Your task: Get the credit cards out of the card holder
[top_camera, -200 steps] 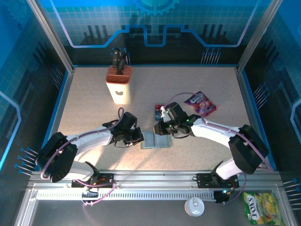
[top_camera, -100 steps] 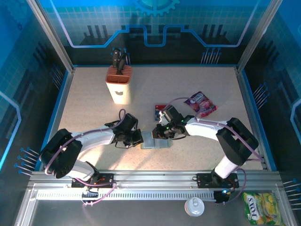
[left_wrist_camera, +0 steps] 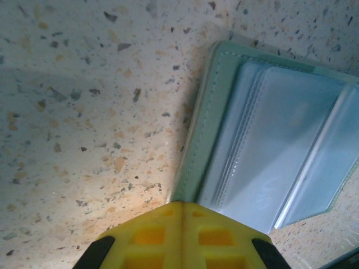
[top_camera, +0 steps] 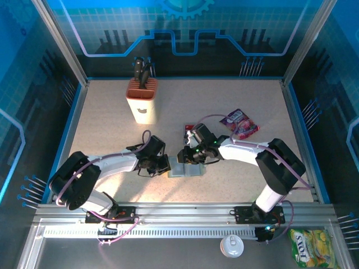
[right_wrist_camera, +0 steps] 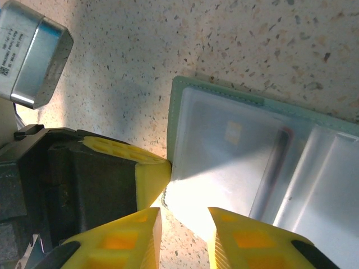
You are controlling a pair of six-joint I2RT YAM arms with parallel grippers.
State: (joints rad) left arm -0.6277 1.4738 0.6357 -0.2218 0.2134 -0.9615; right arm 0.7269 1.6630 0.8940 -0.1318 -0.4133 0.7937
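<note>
Left claw (left_wrist_camera: 182,212) closed at card holder (left_wrist_camera: 269,145) edge; right claw (right_wrist_camera: 184,217) apart; speckled beige tabletop (top_camera: 112,117), blue-lit walls (top_camera: 235,28).

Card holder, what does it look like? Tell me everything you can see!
The card holder lies open and flat on the speckled table. It is pale grey-green and leather-like, with a stitched edge and clear plastic sleeves inside. One sleeve seems to hold a card, seen only faintly. The left gripper, shut, touches its left edge. The right gripper, fingers apart, hovers at a corner.
</note>
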